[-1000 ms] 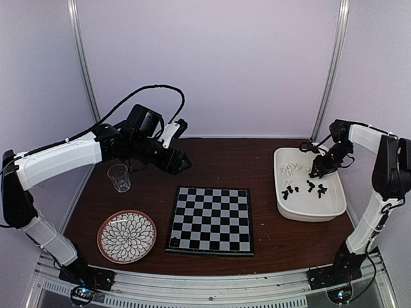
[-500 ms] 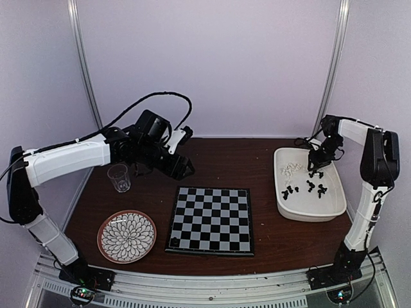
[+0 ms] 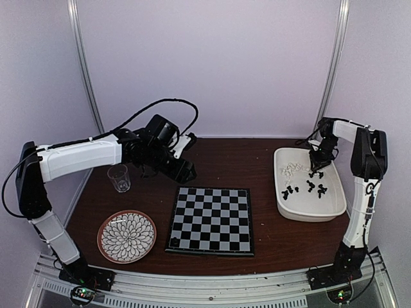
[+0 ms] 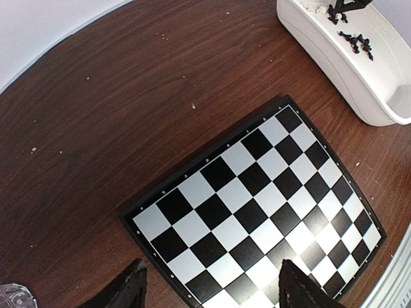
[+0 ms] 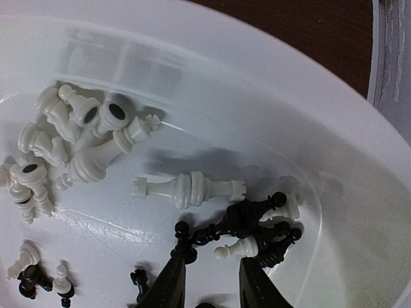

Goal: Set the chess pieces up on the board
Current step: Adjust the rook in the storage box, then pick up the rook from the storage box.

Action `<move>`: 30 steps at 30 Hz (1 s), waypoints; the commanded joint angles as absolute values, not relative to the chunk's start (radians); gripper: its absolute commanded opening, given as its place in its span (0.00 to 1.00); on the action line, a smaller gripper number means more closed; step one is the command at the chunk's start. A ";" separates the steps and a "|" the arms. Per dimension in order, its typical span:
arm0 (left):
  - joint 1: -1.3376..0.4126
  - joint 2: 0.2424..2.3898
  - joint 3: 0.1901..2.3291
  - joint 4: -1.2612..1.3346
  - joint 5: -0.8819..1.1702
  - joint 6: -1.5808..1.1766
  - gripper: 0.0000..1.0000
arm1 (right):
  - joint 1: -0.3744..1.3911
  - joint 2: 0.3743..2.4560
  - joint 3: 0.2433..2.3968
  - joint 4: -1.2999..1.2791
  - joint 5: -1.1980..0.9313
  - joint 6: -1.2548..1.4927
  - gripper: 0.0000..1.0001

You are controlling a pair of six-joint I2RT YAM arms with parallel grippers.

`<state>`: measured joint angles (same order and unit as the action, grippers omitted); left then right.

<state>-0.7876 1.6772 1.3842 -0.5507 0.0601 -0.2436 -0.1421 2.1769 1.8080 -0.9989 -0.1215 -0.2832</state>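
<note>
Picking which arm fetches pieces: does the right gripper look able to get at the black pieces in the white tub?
Probably yes. The right gripper hangs open right over the black pieces in the tub, with nothing between; they lie tangled with a white pawn, so isolating one may be hard.

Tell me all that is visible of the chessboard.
The board is a flat square of black and pale grey checkers inside a thin dark rim with small pale dots along it. Its surface looks smooth and a little glossy. It lies flat on the brown table, near the middle, between the plate and the tub. One black piece stands on its near-left corner square, and only that piece and the table touch it.
</note>
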 commanded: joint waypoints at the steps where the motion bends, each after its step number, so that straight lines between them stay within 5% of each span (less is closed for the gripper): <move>1: -0.792 1.687 1.401 -0.544 0.056 -0.228 0.70 | -0.147 2.189 1.848 -1.007 -0.086 -0.254 0.33; 30: -0.793 1.674 1.372 -0.526 0.076 -0.233 0.70 | -0.121 2.072 1.637 -1.078 -0.289 -0.345 0.30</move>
